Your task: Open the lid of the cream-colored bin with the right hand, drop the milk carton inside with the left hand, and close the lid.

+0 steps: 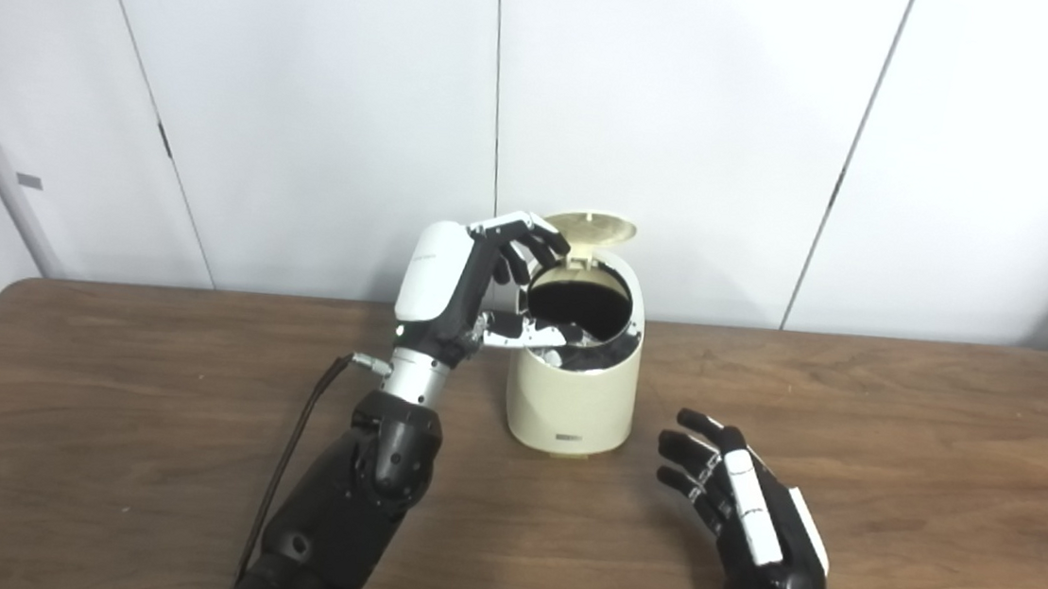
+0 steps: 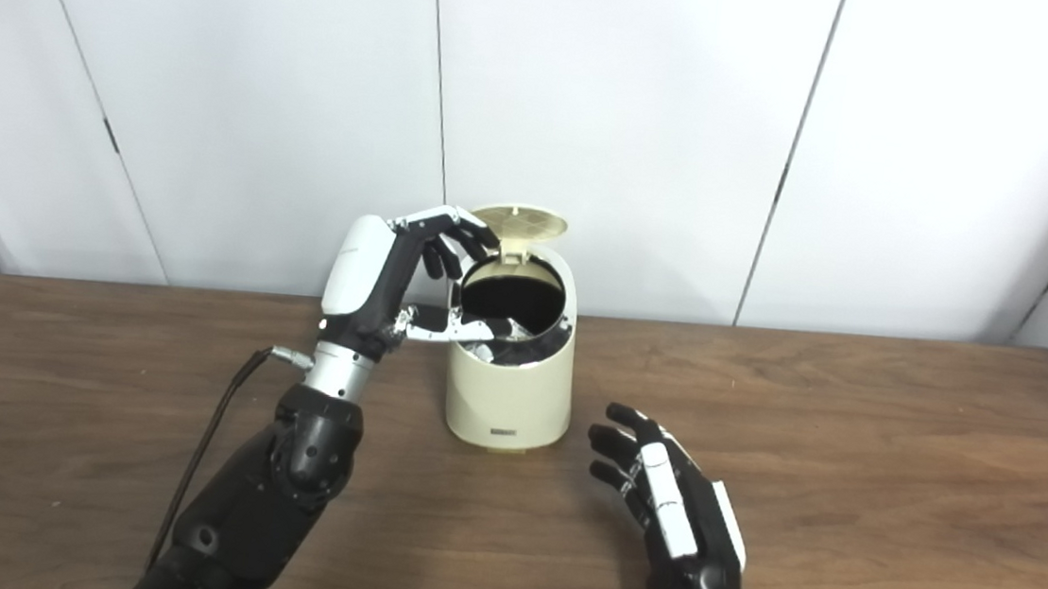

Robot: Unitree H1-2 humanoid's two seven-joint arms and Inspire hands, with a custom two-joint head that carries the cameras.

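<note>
Left hand spread, empty, fingers over the rounded cream-coloured plastic bin w/ lid up. Right hand apart, idle nearby. Risk: a lingering thumb could get caught as the lid shuts.

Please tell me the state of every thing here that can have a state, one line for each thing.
Bin: upright on the table, mouth uncovered.
Lid: open, tilted up at the back.
Milk carton: not visible on the table or in either hand.
Left robot hand: open, empty, fingers spread over the bin's mouth.
Right robot hand: open, empty, low over the table, beside the bin.
</note>
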